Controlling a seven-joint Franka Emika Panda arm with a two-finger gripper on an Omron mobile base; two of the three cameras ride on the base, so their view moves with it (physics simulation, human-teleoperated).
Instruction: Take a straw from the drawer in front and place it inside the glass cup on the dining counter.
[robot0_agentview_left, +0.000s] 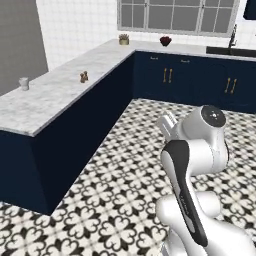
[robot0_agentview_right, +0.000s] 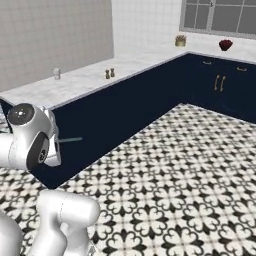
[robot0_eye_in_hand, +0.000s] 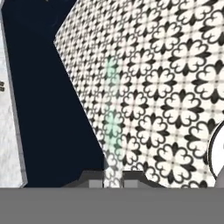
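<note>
Left base view: the glass cup (robot0_agentview_left: 23, 83), a small clear round tumbler, stands upright near the outer end of the dining desk (robot0_agentview_left: 55, 95), a long marble slab on a navy base. Whether anything is in the cup is too small to tell. Two small brown shakers (robot0_agentview_left: 83, 77) stand on the same slab, well apart from the cup, toward the corner.

Right base view: the cup (robot0_agentview_right: 57, 74) sits on the slab's far side, the shakers (robot0_agentview_right: 109, 74) further along. A thin pale straw (robot0_agentview_right: 69, 139) juts level from the arm's hand toward the desk's navy base.

Hand view: the tool (robot0_eye_in_hand: 113, 180) is pinched narrow on the straw (robot0_eye_in_hand: 113, 127), a translucent bluish stick reaching over the patterned floor tiles (robot0_eye_in_hand: 166, 87).
</note>
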